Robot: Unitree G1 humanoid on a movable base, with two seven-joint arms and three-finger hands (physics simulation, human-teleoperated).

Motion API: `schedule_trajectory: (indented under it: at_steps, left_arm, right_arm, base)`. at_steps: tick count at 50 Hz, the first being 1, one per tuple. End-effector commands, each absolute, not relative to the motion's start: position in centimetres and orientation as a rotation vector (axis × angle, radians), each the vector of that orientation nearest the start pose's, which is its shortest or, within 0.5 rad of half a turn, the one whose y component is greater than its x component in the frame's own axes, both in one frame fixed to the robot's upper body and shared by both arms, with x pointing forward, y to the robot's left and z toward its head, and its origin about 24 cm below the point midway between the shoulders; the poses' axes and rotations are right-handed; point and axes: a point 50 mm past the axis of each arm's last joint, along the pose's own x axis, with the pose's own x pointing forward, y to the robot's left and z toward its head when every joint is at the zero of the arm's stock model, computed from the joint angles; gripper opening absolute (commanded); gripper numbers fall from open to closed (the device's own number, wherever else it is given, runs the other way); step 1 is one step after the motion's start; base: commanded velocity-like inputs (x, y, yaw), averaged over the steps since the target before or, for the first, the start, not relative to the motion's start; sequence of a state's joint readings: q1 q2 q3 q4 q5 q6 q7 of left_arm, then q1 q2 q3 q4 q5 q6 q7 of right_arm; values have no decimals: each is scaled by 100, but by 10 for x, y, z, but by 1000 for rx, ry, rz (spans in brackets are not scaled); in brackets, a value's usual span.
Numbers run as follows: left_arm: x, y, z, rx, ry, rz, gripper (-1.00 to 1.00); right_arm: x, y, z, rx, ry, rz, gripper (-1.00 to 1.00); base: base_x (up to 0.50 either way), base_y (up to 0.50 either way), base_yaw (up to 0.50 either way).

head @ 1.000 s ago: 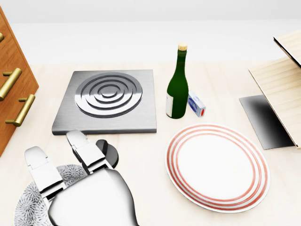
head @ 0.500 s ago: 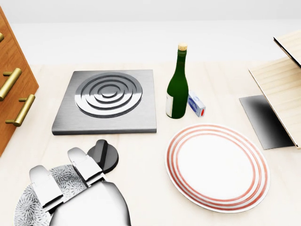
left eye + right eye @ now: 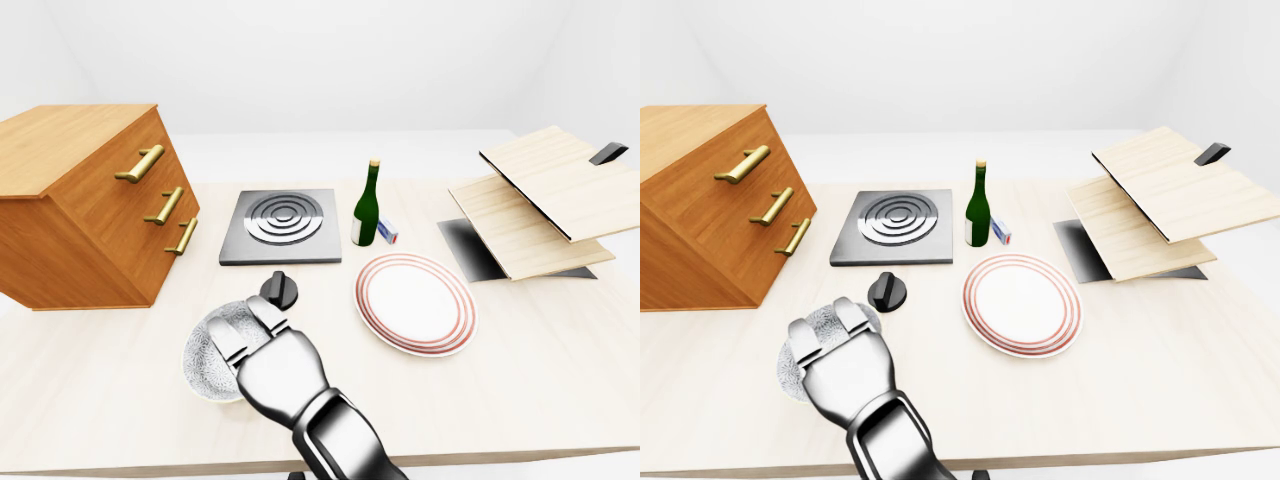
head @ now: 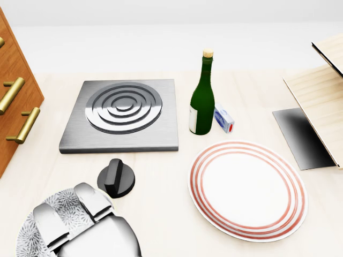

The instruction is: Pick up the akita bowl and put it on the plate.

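Note:
The akita bowl (image 3: 205,358), white with a grey speckled pattern, rests on the light wooden table at the lower left of the left-eye view. My left hand (image 3: 247,333) lies over its right rim with the fingers (image 4: 59,214) curled down into the bowl; the thumb is hidden under the hand. The bowl (image 4: 27,238) shows only partly in the head view, at the bottom left corner. A white plate (image 4: 246,190) with red rings lies flat and bare to the right of the bowl, a hand's width away. My right hand does not show.
A black knob (image 4: 115,178) sits just above the bowl. Beyond it lie a metal burner plate (image 4: 123,112), a green bottle (image 4: 202,99) and a small box (image 4: 223,119). A wooden drawer cabinet (image 3: 90,205) stands at the left, stacked wooden boards (image 3: 540,195) at the right.
My left hand has drawn back toward the bottom of the head view, uncovering the knob. Its fingers have curled down over the bowl's rim. The bowl has stayed in place.

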State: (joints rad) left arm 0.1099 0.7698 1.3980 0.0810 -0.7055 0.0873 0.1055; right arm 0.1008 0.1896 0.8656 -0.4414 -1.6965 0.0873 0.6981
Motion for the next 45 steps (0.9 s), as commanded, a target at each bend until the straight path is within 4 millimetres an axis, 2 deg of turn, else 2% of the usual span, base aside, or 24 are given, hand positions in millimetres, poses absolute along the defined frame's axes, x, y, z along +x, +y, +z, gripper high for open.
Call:
schedule_trajectory:
  at_steps: [1,24,45]
  left_arm:
    - [36,475,245,-18,-727,1192,100]
    - [37,475,245,-20,-725,1194,100]
    - [36,476,246,-19,-729,1196,100]
  right_arm:
    - [156,46,117,-1432,-358,791,98]
    - [154,50,100,-1450,-318,865,98]
    - [158,49,103,-1486,-314,827,98]
  base:
    - [0,0,0]
    - [0,0,0]
    - [0,0,0]
